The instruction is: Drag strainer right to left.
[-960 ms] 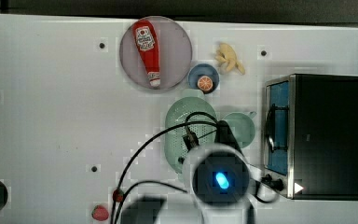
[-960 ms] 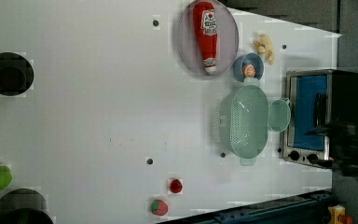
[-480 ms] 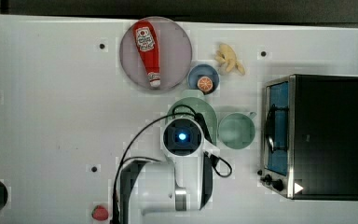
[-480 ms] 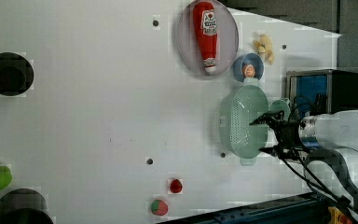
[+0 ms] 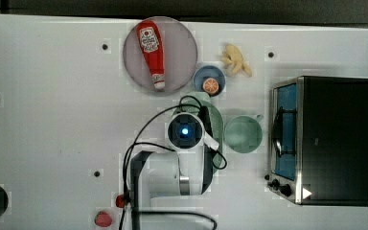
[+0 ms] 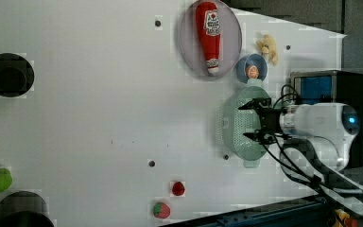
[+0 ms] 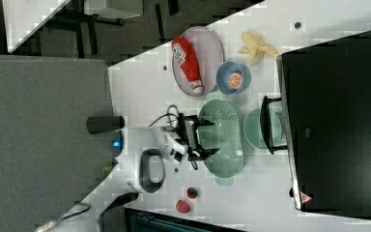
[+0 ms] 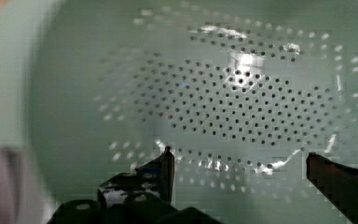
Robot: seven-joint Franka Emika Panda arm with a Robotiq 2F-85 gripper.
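The strainer point(image 6: 236, 127) is a pale green oval colander with a perforated bottom, lying on the white table beside the round mint-green cup point(image 5: 243, 134). My gripper point(image 6: 249, 120) hangs open over the strainer's bowl, its fingers spread along the oval and nothing between them. In the right view the gripper point(image 7: 210, 137) points into the strainer point(image 7: 224, 137) from the right view's left. The wrist view looks straight at the strainer's perforated bottom point(image 8: 223, 98), with the gripper point(image 8: 237, 154) close above it. In the top view the arm's wrist point(image 5: 185, 131) covers most of the strainer point(image 5: 216, 125).
A black toaster oven point(image 5: 335, 139) stands just beyond the cup at the top view's right. A ketchup bottle point(image 5: 152, 52) lies on a grey plate point(image 5: 179, 52), next to a blue bowl point(image 5: 209, 80) and a banana point(image 5: 235, 60). Small red fruits point(image 6: 178, 188) lie near the table edge.
The arm has swung from the top view's lower right up and to the left, ending over the strainer. The fingers stayed open and the strainer has not moved.
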